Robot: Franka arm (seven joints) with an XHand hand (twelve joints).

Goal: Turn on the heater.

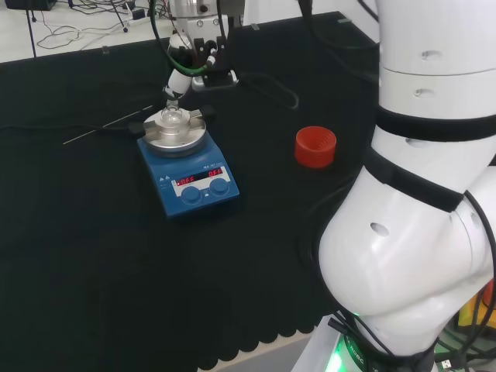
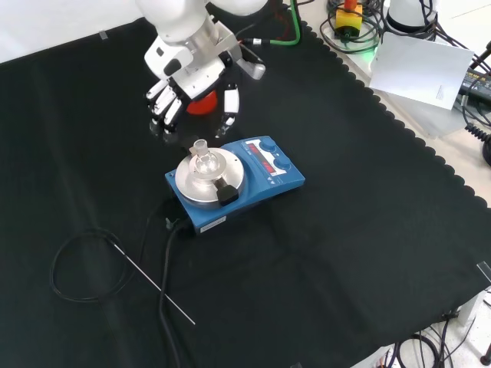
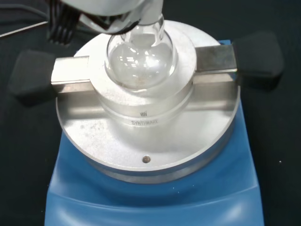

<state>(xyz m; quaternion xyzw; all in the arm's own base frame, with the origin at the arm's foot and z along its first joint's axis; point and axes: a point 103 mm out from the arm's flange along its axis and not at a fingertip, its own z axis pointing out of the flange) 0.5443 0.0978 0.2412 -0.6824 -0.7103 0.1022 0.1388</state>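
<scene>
So the heater (image 2: 238,182) sits just below the robot hand (image 2: 192,96), which hovers over its glass flask (image 2: 202,157), fingers relaxed, holding nothing. Knobs (image 1: 204,189) look untouched, so I'd say heating is all still ahead.

The black-cloth-covered worktop (image 2: 368,253) carries a blue box-shaped heater (image 2: 234,184) (centre), a black coiled cable (image 2: 80,264) at eight o'clock, and a thin metal rod (image 2: 153,284).

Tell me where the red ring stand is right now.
In the head view the red ring stands on the cloth to the right of the blue heater, apart from it, with the arm's white links further right.
</scene>
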